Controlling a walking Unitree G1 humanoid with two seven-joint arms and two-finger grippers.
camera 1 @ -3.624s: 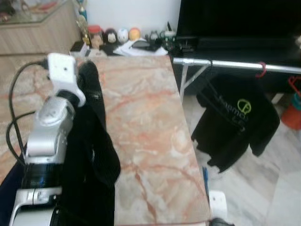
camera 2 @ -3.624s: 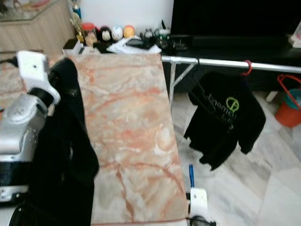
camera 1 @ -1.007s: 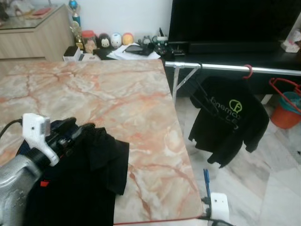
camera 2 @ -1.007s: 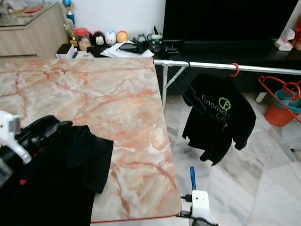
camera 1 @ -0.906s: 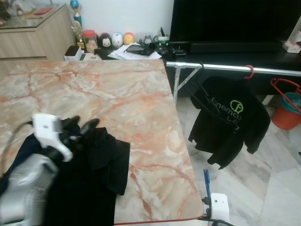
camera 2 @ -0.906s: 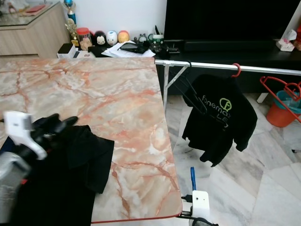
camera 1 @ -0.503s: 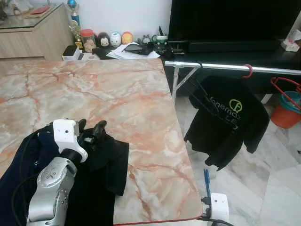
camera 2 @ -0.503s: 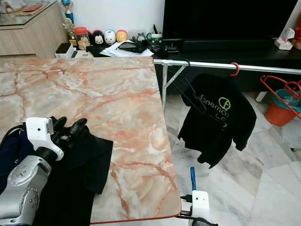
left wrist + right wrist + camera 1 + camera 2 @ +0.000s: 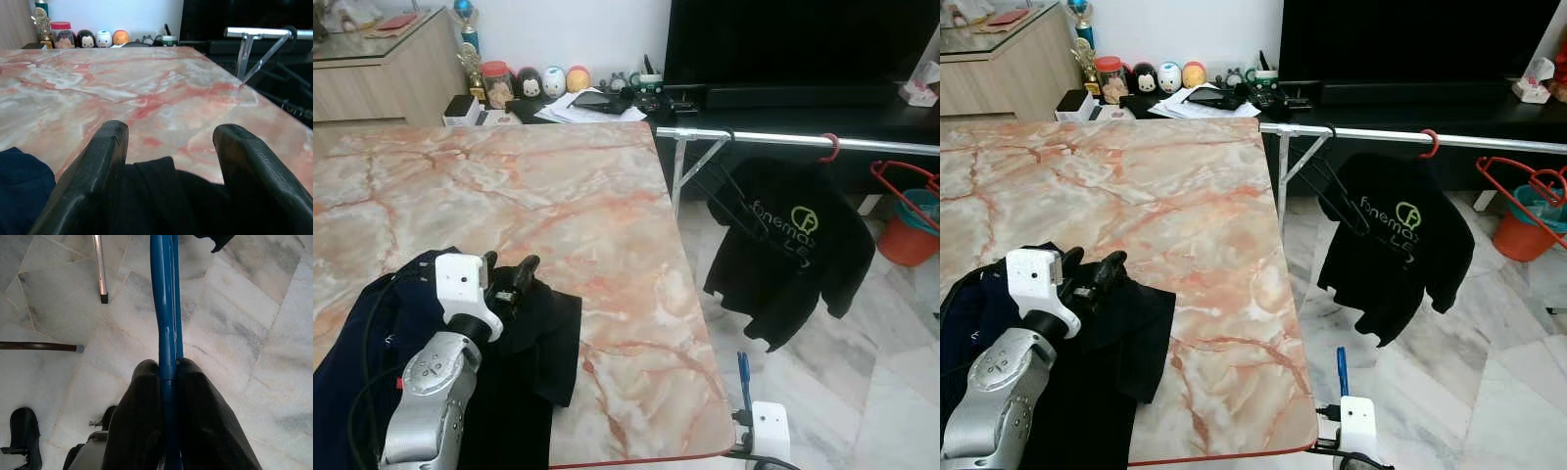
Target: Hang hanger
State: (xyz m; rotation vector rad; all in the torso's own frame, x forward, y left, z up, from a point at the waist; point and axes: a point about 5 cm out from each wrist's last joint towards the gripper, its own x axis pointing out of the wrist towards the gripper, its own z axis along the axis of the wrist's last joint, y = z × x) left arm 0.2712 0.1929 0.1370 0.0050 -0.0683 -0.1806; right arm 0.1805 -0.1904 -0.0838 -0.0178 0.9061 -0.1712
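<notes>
Here, your left gripper [image 9: 509, 277] sits low over the near part of the marble table [image 9: 578, 186], fingers [image 9: 100, 161] spread apart, tips resting at the edge of the black garment [image 9: 543, 333] piled there. A navy garment [image 9: 367, 323] lies just beside the black one, on the robot's left, under the silver arm. In the left wrist view you see black cloth between the two fingers, but nothing gripped.

Your right gripper [image 9: 168, 374] hangs down beside the table's near right corner, fingers pressed together on a blue hanger [image 9: 165, 308]. The hanger's bar runs out from the fingertips over the grey-white tile floor [image 9: 244, 357]. In the head view a short length of the blue hanger [image 9: 742, 370] shows above the white wrist camera [image 9: 768, 426].

The rail [image 9: 803, 140] stands to the right of the table, well apart from the hanger. A black T-shirt [image 9: 793, 245] with a green logo hangs from it on a red hook [image 9: 829, 149]; a bare black hanger [image 9: 724, 186] hangs nearer the rail's left end.

An orange bucket [image 9: 906, 230] stands at far right. Small figures and jars [image 9: 533, 80] line the wall beyond the table.
</notes>
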